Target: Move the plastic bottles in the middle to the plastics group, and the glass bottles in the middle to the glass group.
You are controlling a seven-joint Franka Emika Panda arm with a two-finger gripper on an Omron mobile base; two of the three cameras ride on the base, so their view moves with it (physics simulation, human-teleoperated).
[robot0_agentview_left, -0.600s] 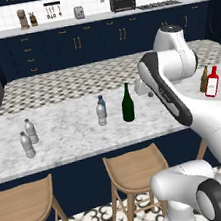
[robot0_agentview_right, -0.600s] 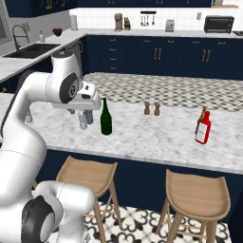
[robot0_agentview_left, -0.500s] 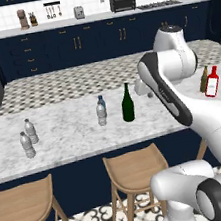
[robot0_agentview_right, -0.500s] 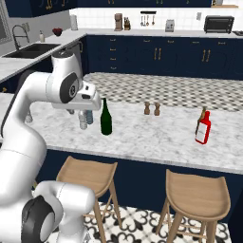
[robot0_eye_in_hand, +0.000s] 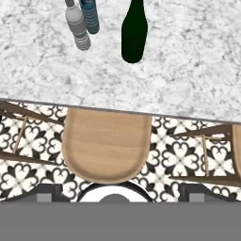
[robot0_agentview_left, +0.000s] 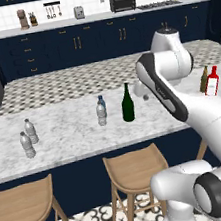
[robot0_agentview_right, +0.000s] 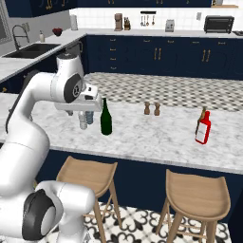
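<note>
The two middle plastic bottles stand close together on the marble counter (robot0_agentview_left: 66, 139): a clear grey one (robot0_agentview_left: 101, 114) in front and a blue-tinted one (robot0_agentview_left: 101, 102) behind. The tall dark green glass bottle (robot0_agentview_left: 127, 104) stands just right of them. The plastics group (robot0_agentview_left: 28, 138) is at the far left. The glass group, a red bottle (robot0_agentview_left: 211, 81) and a brown bottle (robot0_agentview_left: 204, 79), is at the far right. My gripper (robot0_agentview_right: 83, 111) hangs open and empty above the counter's front, near the middle bottles. From the hand, the grey bottle (robot0_eye_in_hand: 77, 28), blue bottle (robot0_eye_in_hand: 89, 16) and green bottle (robot0_eye_in_hand: 134, 33) lie ahead; the fingertips (robot0_eye_in_hand: 47, 193) stand wide apart.
Salt and pepper shakers (robot0_agentview_right: 151, 108) stand on the counter between the green bottle (robot0_agentview_right: 106, 118) and the red bottle (robot0_agentview_right: 203, 129). Wooden stools (robot0_agentview_left: 134, 167) (robot0_agentview_left: 24, 207) sit under the counter's front edge; one stool (robot0_eye_in_hand: 107, 143) is directly below the hand.
</note>
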